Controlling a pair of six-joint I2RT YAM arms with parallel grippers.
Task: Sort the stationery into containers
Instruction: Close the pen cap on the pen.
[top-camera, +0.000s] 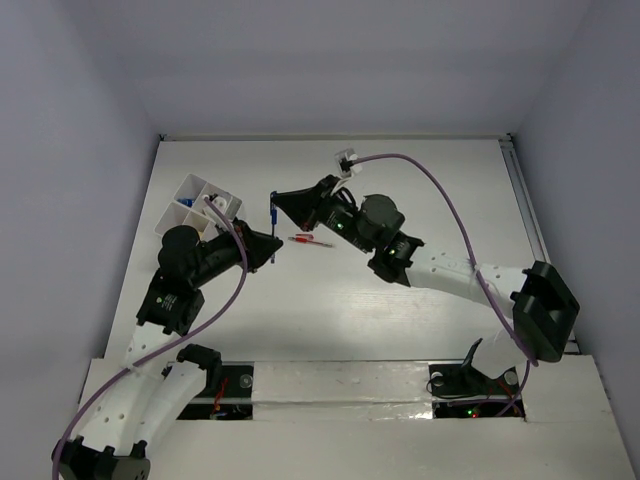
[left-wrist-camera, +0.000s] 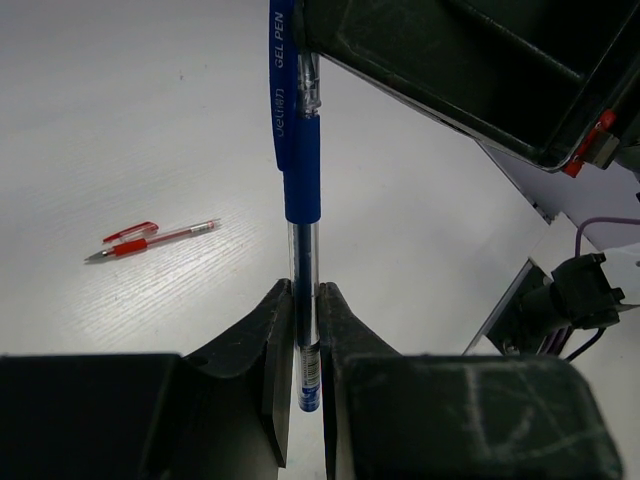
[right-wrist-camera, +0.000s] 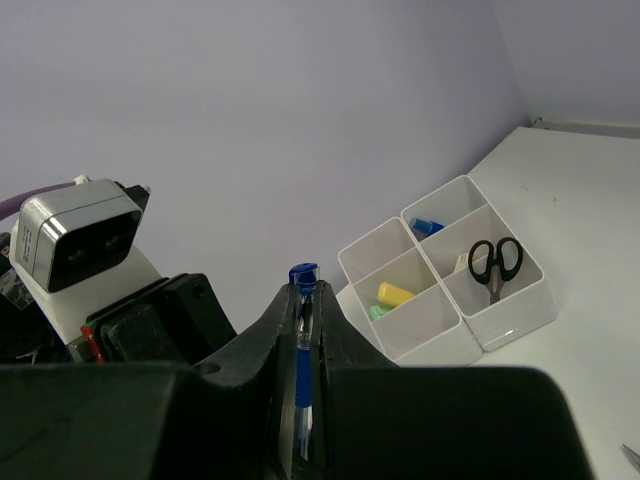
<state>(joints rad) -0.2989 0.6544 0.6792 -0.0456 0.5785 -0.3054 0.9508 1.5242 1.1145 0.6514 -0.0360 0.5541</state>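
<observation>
Leftmost, out beyond the left gripper (top-camera: 268, 246), sits the organiser (top-camera: 172, 216). Scissors (right-wrist-camera: 495, 262) and a yellow eraser (right-wrist-camera: 395, 294) lie in separate compartments. The left gripper is closed on the clear barrel of the blue pen (left-wrist-camera: 303, 190), which runs crosswise to its fingers and is held off the tabletop (left-wrist-camera: 120, 120). The right gripper (right-wrist-camera: 303, 300) faces it from the other side and is clamped on the same pen at its far end, so the pen bridges the two. Both holding at once reads as a handover. The organiser lies on the left arm's side, so passing the pen across would put it within easy reach of a compartment. To the right, on the tabletop near the right gripper, the red pen (top-camera: 310, 241) lies flat, not yet sorted.
</observation>
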